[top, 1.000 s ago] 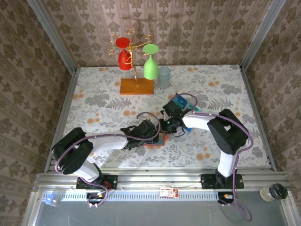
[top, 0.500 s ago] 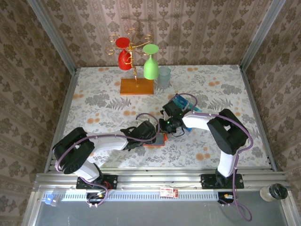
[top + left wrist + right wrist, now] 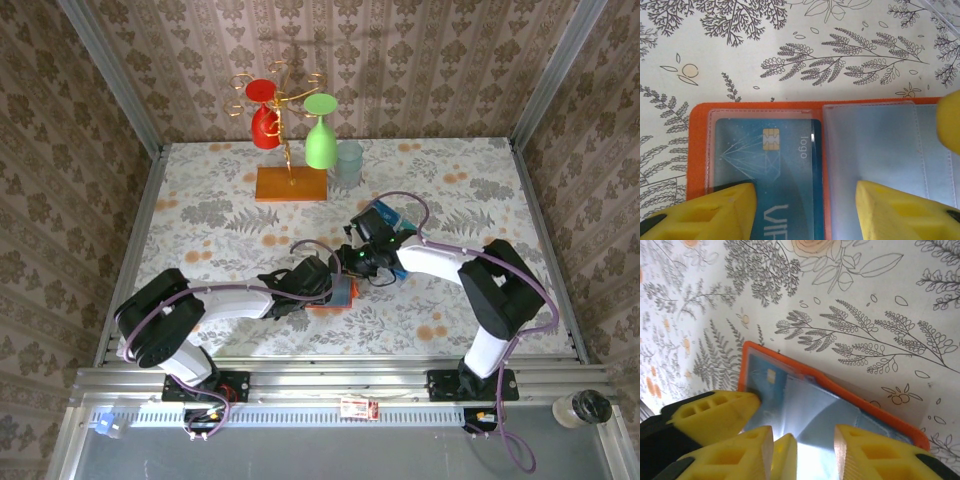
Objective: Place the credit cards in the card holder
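Observation:
The orange card holder (image 3: 695,150) lies open and flat on the flowered table, also seen from above as the holder (image 3: 330,306). A teal credit card (image 3: 770,160) with a gold chip sits under the clear left pocket. My left gripper (image 3: 802,210) is open, its yellow fingertips resting on the holder to either side of the fold, one on the card's pocket. My right gripper (image 3: 802,455) is open just over the holder's right grey-blue pocket (image 3: 840,420), with nothing held. More blue credit cards (image 3: 383,214) stand in a clear rack behind the right gripper (image 3: 350,262).
A wire stand on a wooden base (image 3: 290,185) carries a red glass (image 3: 264,110) and a green glass (image 3: 320,135) at the back. A clear cup (image 3: 349,165) stands beside it. Both arms meet over the middle of the table.
My right gripper has opened and its arm has swung a little to the right. My left gripper's fingers have drawn closer together on the holder. The card's blue face now shows in the holder.

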Available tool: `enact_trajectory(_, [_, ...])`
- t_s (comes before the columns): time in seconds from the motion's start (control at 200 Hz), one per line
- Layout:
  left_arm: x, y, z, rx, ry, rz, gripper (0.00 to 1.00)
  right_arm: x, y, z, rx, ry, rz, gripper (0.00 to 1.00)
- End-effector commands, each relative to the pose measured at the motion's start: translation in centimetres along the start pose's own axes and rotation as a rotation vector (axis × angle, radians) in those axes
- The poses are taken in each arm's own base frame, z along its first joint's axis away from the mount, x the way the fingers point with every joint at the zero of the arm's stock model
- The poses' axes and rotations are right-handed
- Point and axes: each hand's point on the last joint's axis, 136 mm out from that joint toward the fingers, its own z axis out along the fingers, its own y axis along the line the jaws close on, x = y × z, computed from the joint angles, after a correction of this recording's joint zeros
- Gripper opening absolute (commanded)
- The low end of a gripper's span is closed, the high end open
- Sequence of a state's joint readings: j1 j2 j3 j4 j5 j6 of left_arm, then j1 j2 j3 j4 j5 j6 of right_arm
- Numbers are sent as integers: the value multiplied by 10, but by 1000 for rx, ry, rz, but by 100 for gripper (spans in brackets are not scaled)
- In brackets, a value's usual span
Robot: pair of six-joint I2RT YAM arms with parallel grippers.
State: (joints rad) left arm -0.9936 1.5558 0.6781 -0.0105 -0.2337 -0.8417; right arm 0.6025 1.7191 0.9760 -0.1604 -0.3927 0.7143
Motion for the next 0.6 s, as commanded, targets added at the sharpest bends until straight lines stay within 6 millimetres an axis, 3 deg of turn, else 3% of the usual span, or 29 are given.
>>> enact_trajectory(0.0, [31,18,8,-51,99,19,56,8,-14,2,29,12,39,40])
enact_trajectory(0.31, [31,18,7,-52,98,20,57,15,-20,19,16,53,69,43])
enact_trajectory(0.595, [31,16,7,-46,97,19,57,14,-10,22,-31,76,62,43])
